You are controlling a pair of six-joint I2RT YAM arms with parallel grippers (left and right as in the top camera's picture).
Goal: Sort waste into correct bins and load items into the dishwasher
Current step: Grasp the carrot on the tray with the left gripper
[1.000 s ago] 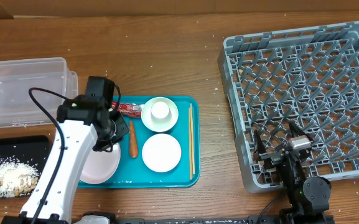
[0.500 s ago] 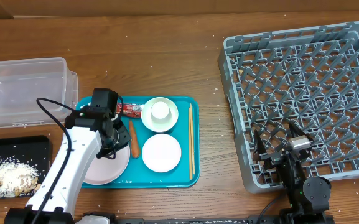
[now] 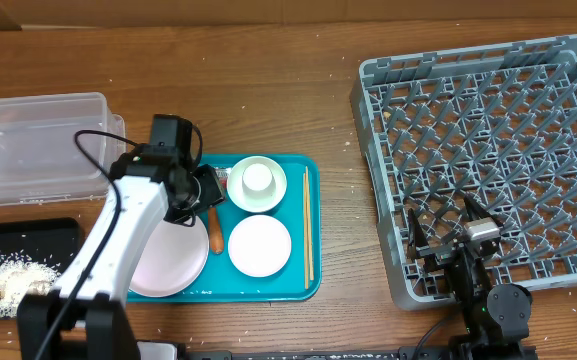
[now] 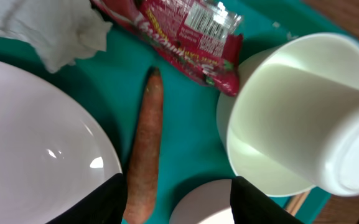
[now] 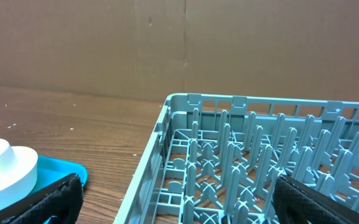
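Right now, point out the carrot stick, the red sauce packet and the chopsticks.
carrot stick [image 4: 145,149]: left wrist view, middle of its length.
red sauce packet [image 4: 188,37]: left wrist view, printed face by the barcode.
chopsticks [image 3: 307,225]: overhead view, midway along the pair.

Teal tray [image 3: 268,291], left gripper [image 3: 208,192] over its upper-left part, jaws hard to make out, carrot stick [image 3: 214,236], pink plate [image 3: 168,268], white bowl [image 3: 239,192], second bowl [image 3: 259,246] and chopsticks [image 3: 307,225] on it, clear tub [image 3: 38,140] and black tray [image 3: 28,238] to its left, grey rack [image 3: 488,150] to its right.
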